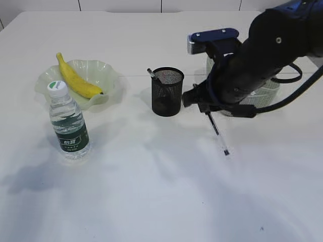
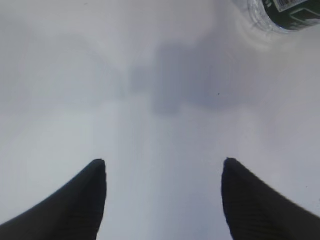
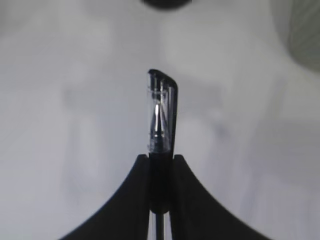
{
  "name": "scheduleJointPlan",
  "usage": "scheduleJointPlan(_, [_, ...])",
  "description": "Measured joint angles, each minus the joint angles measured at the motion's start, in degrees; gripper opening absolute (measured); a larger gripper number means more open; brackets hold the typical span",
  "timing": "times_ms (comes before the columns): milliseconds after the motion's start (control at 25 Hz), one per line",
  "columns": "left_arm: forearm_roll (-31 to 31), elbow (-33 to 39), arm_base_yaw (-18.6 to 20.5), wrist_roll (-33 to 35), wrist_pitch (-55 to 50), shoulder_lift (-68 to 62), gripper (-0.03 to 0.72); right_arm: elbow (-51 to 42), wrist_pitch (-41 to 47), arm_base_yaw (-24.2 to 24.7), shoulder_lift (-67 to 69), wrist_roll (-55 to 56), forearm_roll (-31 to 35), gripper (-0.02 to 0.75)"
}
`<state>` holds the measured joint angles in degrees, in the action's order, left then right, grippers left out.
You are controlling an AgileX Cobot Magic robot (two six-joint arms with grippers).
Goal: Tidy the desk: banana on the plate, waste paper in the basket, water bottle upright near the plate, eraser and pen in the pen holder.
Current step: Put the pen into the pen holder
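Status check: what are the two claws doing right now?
Right gripper shut on pen. Left gripper open, empty. Pen holder beside it, nothing between.

One banana (image 1: pixel 75 78), one scalloped plate (image 1: pixel 108 70), one water bottle (image 1: pixel 67 122), one mesh pen holder (image 1: pixel 167 92). Two pens: one in the holder (image 1: pixel 151 73), one at its three o'clock (image 1: pixel 217 132). One basket (image 1: pixel 270 91).

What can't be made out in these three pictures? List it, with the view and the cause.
- Basket, exterior view: mostly behind the right arm, so its contents, waste paper included, cannot be seen.
- Eraser: not visible in any view; the pen holder mesh is too dark to show its inside.
- Water bottle, left wrist view: cut off by the top edge.
- Right hand, exterior view: the arm hides its grip on the pen; the right wrist view shows it.
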<state>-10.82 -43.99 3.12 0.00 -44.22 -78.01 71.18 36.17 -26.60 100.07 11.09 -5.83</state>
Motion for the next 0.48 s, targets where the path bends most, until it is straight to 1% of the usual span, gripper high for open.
scheduleJointPlan(160, [0.0, 0.0, 0.0, 0.0, 0.0, 0.0, 0.508, 0.0, -12.03, 1.15, 0.19, -2.49, -0.35, 0.053])
scheduleJointPlan(480, [0.0, 0.0, 0.0, 0.0, 0.0, 0.0, 0.482, -0.13, -35.66, 1.15, 3.21, -2.96, -0.35, 0.052])
